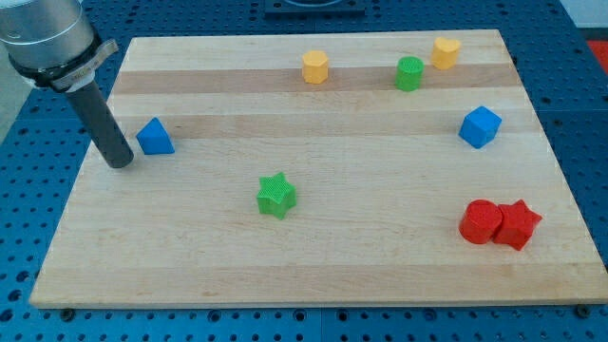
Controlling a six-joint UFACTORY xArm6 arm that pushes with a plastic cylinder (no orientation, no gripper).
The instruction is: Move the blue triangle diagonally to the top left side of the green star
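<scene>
The blue triangle [155,138] lies near the board's left edge, above and to the left of the green star [276,195], which sits near the board's middle. My tip [121,163] rests on the board just left of and slightly below the blue triangle, a small gap apart from it. The dark rod rises from there toward the view's top left.
A yellow hexagon block [315,67], a green cylinder [409,73] and a yellow block [445,52] stand along the top. A blue cube [480,126] is at the right. A red cylinder [481,222] touches a red star [517,225] at the lower right. The wooden board [313,275] lies on a blue pegboard.
</scene>
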